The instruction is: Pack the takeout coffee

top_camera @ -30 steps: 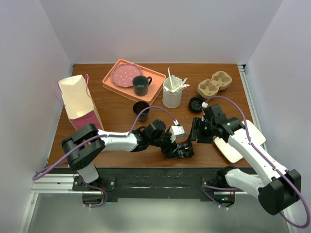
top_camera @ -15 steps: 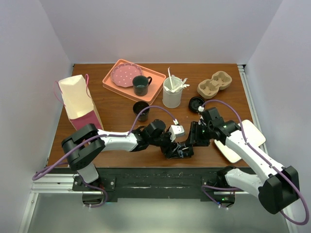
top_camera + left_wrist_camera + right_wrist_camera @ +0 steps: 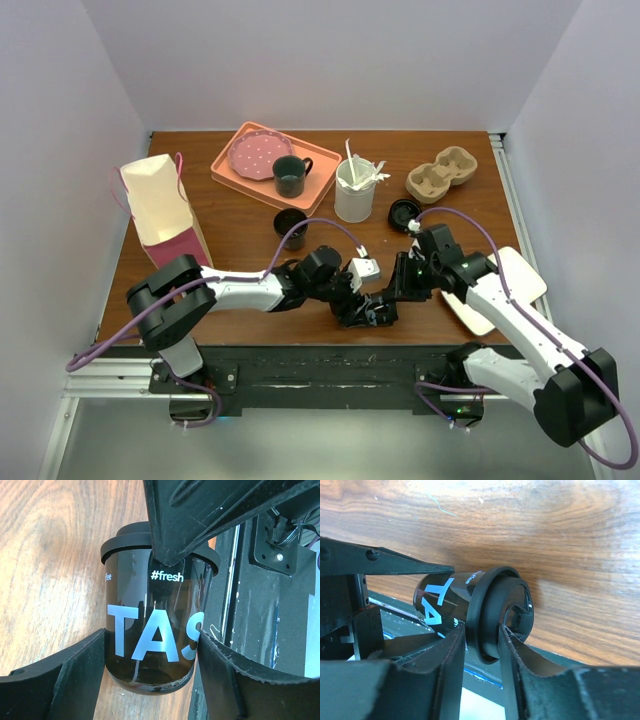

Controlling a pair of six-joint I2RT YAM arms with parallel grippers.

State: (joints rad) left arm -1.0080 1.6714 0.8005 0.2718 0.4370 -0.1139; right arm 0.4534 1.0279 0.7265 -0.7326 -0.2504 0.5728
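Where pale walls (image 3: 330, 60) ring it, wooden tabletop (image 3: 50, 555) shows under the cup (image 3: 150, 630).

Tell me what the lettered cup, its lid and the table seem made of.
The cup: likely coated paper, glossy black; it reflects light and carries crisp light blue and white print. The lid: probably moulded plastic, matte black, with a formed rim. The table: wood or wood-look laminate, grain visible; can't tell which.

sm black paper cup (image 3: 155, 630), light blue letters "TAS" & white "#fresh" on side, round black lid (image 3: 502, 612) on, tipped sideways, held in left tool (image 3: 152, 655), near tabletop (image 3: 520, 520) edge
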